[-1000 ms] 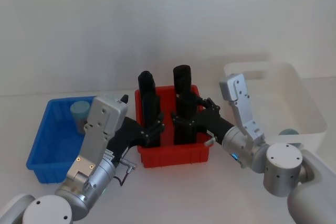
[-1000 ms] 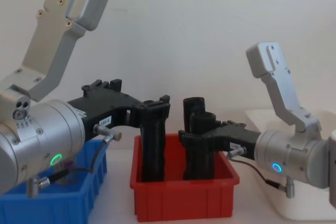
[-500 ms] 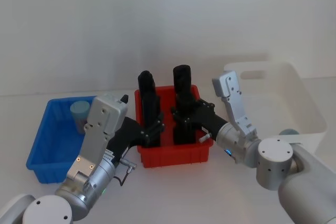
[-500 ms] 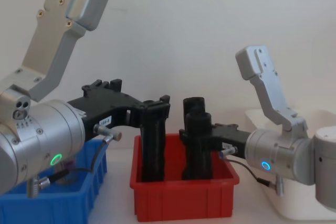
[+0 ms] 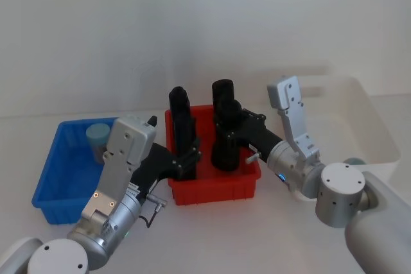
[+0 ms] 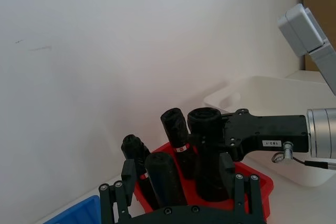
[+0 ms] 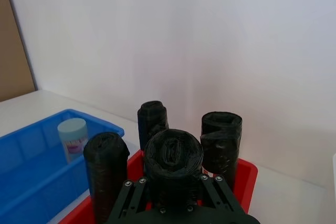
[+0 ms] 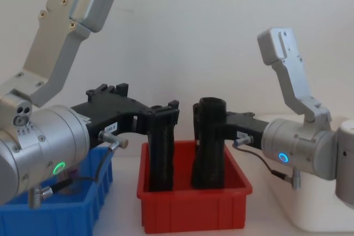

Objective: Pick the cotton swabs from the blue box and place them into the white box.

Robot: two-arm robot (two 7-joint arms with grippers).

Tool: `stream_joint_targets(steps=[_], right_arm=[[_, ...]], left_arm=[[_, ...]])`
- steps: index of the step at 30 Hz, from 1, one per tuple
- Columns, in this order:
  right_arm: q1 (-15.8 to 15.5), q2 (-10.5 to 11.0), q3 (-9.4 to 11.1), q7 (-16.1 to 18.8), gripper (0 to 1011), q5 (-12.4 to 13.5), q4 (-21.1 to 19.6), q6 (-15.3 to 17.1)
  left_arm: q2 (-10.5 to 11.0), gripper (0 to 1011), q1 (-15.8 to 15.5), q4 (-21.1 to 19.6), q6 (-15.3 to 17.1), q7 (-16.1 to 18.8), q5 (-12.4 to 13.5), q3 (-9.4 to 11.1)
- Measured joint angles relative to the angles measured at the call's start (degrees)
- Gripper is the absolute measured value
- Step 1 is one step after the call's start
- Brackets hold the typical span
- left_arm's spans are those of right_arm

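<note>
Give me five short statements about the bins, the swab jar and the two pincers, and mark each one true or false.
1. A cotton swab jar stands in the blue box. True.
2. The red bin sits between the blue box and the white box. True.
3. The right pincer hangs over the white box. False: it is at the tall black objects in the red bin.
4. The left pincer holds the swab jar. False: it is at the red bin, by a black object, and the jar stands apart in the blue box.
5. The black objects lie flat in the red bin. False: they stand upright.
</note>
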Motion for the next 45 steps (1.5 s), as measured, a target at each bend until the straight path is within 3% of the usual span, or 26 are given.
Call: stream_joint_targets(steps=[15, 25, 35, 45], right_arm=[[-6.2, 3.1, 1.7, -2.1, 340, 1.9, -17.4, 1.3], [-10.0, 5.7, 3.2, -6.9, 340, 1.0, -27.7, 4.7], [-13.3, 8.7, 5.4, -11.6, 340, 0.3, -34.9, 9.6], [-15.7, 11.1, 7.3, -14.2, 340, 0.2, -38.7, 13.3]], left_arm=[[0.0, 1004, 0.0, 0.0, 0.0, 0.0, 0.0, 0.0], [0.0, 1004, 0.0, 0.0, 0.0, 0.0, 0.0, 0.0], [0.0, 1004, 0.0, 0.0, 0.0, 0.0, 0.0, 0.0], [0.0, 1004, 0.0, 0.0, 0.0, 0.0, 0.0, 0.0]])
